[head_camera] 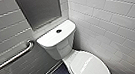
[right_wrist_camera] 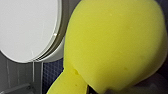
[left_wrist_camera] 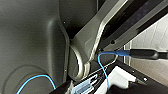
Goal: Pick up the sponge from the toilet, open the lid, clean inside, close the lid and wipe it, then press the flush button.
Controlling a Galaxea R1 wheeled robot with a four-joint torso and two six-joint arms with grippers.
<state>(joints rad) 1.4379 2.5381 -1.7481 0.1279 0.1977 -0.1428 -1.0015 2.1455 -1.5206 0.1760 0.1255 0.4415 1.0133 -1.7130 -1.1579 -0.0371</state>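
The sponge [right_wrist_camera: 115,45], judged to be clamped in the right gripper for the cleaning though its jaws are masked by foam, is held just beside the closed lid [head_camera: 88,66] of the toilet [head_camera: 57,46], whose near rim is cut off; the left gripper's state cannot be told.

From high, my head looks down on the toilet [head_camera: 59,48]; my right wrist sits close behind the sponge [right_wrist_camera: 115,45] — both share the lid [head_camera: 90,67].
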